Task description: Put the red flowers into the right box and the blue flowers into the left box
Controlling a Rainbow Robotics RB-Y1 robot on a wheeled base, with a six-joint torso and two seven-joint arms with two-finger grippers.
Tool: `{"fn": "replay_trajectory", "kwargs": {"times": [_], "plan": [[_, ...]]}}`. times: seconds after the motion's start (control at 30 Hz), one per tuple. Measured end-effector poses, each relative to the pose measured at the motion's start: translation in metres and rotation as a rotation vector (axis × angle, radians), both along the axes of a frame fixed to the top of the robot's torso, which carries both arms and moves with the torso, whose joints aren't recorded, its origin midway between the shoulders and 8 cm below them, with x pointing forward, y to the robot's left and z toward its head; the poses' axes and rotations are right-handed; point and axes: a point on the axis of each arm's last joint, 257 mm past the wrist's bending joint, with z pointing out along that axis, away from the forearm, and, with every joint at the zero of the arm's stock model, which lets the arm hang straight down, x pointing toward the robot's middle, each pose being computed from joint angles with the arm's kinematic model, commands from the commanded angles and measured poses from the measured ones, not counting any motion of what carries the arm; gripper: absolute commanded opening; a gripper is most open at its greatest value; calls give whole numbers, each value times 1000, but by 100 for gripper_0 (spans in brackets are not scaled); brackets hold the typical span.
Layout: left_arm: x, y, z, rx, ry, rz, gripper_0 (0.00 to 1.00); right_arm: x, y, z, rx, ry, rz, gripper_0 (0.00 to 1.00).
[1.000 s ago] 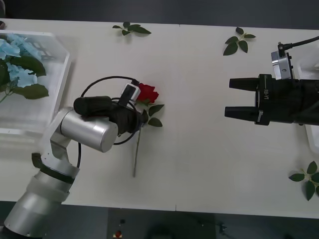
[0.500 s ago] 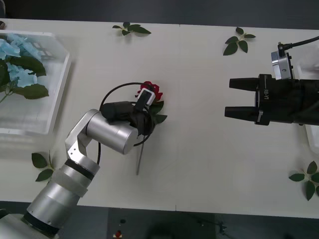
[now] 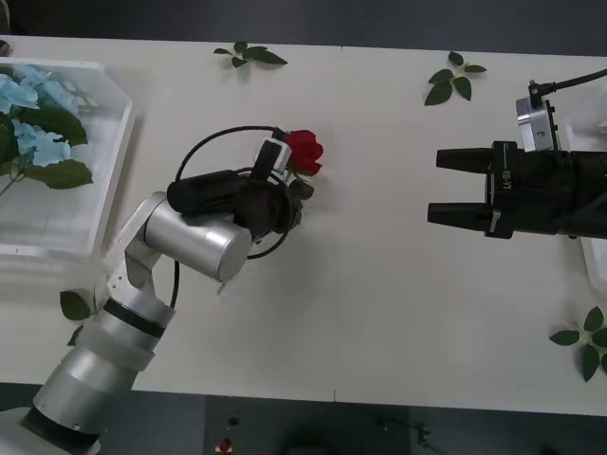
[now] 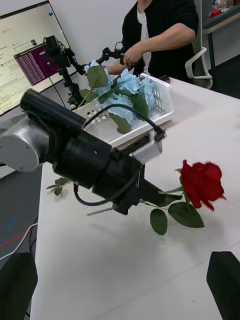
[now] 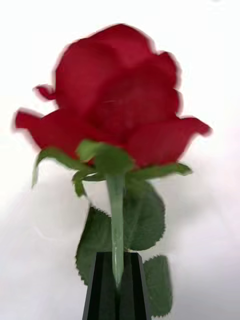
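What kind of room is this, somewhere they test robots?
Probably a robotics lab or office. A computer monitor stands behind the white table, a seated person works at its far side, and the left gripper holds a red rose while blue flowers lie in the left box.
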Motion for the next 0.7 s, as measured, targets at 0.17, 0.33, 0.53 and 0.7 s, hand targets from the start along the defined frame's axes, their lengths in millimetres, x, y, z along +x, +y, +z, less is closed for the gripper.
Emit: {"fn": "replay_trajectory", "kwargs": {"times": [0.17,0.33,0.53,0.7], "plan": [[-10,13,47,-165,-33,1,0,0,0,0,0,0,0,100],[-31,29,94,-403,-24,-10,0,0,0,0,0,0,1,100],[-66,45,168,-958,155,-98,0,0,0,0,0,-1,1,100],[-84,63,209,-1085,152,-197,0,0,0,0,0,-1,1,100]]}}
